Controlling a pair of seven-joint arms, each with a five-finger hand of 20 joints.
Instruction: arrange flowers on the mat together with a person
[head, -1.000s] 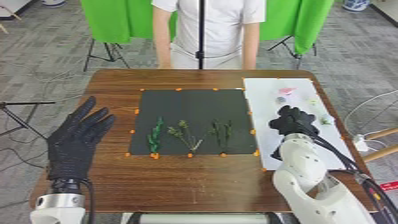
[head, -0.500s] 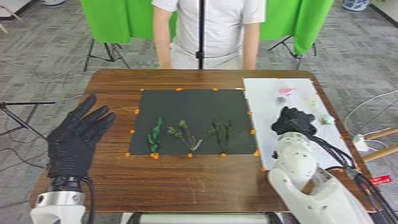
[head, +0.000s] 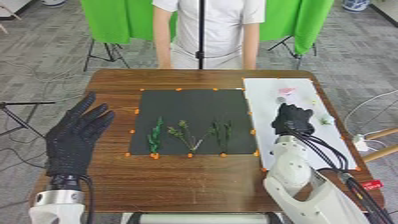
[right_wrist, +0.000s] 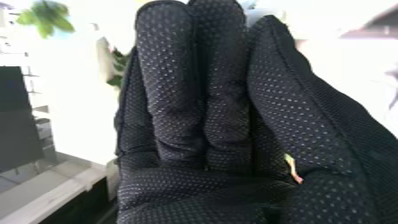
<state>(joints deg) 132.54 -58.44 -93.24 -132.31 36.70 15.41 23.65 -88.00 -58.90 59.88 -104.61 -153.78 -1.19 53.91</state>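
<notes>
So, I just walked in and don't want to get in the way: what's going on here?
A robot seems to be arranging flowers. Green sprigs lie along the near part of the dark mat. Its right hand is over the white sheet, near a pink flower. A small green-and-pink bit shows against that glove; I can't tell if it's held. The left hand is beside the mat, fingers straight, handling nothing.

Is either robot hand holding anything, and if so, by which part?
The left hand holds nothing. With the right hand I can't tell: a small pink and yellow bit shows against its glove.
</notes>
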